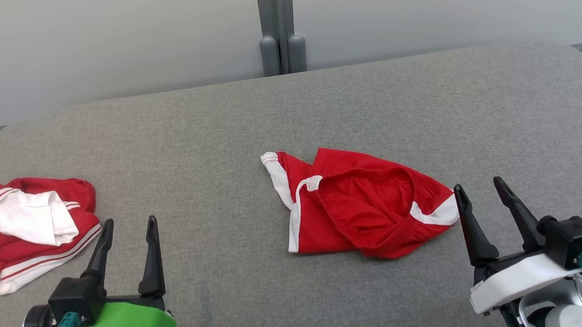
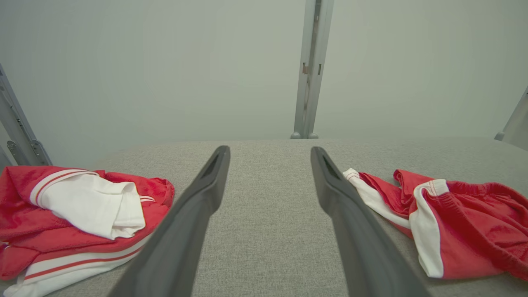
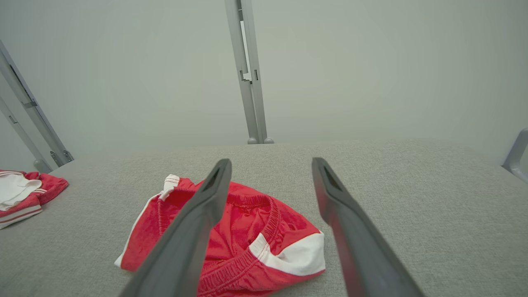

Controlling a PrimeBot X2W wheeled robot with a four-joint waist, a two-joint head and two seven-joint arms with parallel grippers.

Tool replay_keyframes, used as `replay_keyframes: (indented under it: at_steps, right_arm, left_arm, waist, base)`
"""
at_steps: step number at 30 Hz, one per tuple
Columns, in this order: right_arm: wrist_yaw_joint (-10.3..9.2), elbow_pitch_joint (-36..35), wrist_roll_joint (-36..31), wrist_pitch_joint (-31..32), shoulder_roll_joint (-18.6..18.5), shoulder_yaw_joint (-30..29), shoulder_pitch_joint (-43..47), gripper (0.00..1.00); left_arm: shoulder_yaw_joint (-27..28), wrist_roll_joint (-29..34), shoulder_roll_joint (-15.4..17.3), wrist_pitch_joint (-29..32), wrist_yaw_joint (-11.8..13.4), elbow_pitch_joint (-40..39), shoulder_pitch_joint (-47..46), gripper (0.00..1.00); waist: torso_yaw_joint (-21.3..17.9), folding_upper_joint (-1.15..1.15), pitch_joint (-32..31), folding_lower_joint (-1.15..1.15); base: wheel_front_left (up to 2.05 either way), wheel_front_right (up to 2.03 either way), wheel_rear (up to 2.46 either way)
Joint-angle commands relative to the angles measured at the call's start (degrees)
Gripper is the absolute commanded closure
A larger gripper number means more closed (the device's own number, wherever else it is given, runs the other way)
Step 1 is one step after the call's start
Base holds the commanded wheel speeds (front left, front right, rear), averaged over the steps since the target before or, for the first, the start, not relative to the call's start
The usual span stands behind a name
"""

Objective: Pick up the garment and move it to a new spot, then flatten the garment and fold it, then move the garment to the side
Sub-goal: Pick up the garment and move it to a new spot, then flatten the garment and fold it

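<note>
Lying at the far left of the grey padded table (image 1: 217, 117), a heap of clothing (image 1: 27, 225) in red and white sits crumpled, a white fold draped over its red body. Just right of it, at the near edge, stands the left gripper (image 1: 129, 223), marked by a green wrist cover. Its 2 dark fingers are spread apart and hold nothing, and the outer tip is close to the heap's striped edge.

At the centre, a grey upright post (image 1: 281, 27) divides the pale wall behind the table. In front of it lies the garment (image 1: 359, 205), a pair of red shorts with white side trim. It is crumpled, with the elastic waistband gaping upward and 1 white-edged hem pointing left, and it rests on the table cloth well apart from the heap.

At the right, the right gripper (image 1: 478, 185), marked by a white wrist cover, has its 2 fingers likewise spread wide and empty. Its inner fingertip stands just beside the white panel at the shorts' right edge; it is raised and does not touch them.
</note>
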Motion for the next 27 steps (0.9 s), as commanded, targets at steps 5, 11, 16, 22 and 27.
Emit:
replay_keyframes:
  at_steps: [5,11,16,22,27]
  right_arm:
    - [0.01,-0.36,-0.08,0.35,0.16,0.00,1.01,0.00]
    - [0.01,-0.50,-0.13,0.59,0.34,-0.03,1.32,0.00]
    - [0.01,-0.38,-0.12,0.61,0.36,-0.10,1.21,0.00]
    - [0.01,-0.21,-0.02,1.11,0.00,-0.20,0.73,0.00]
    - [0.01,0.94,0.99,3.47,-1.63,2.27,-2.07,0.00]
  left_arm:
    - [-0.28,0.29,0.55,0.13,0.41,0.04,1.23,0.00]
    - [-0.60,0.12,0.65,0.29,0.55,0.12,0.93,0.00]
    - [-0.69,-0.10,0.80,0.66,0.82,0.17,0.82,0.00]
    - [-0.95,0.07,0.86,0.72,0.80,-0.27,-0.60,0.00]
    - [-2.11,1.42,0.35,0.58,0.16,-1.34,-4.24,0.00]
  waist:
    - [0.20,0.00,-0.57,0.00]
    - [0.36,0.00,-0.82,0.00]
    - [0.36,0.00,-0.80,0.00]
    - [0.90,0.00,0.24,0.00]
    - [3.80,0.00,4.22,0.00]
  base:
    - [0.00,0.00,0.00]
    - [0.00,0.00,0.00]
    - [0.00,0.00,0.00]
    - [0.00,0.00,0.00]
    - [0.00,0.00,0.00]
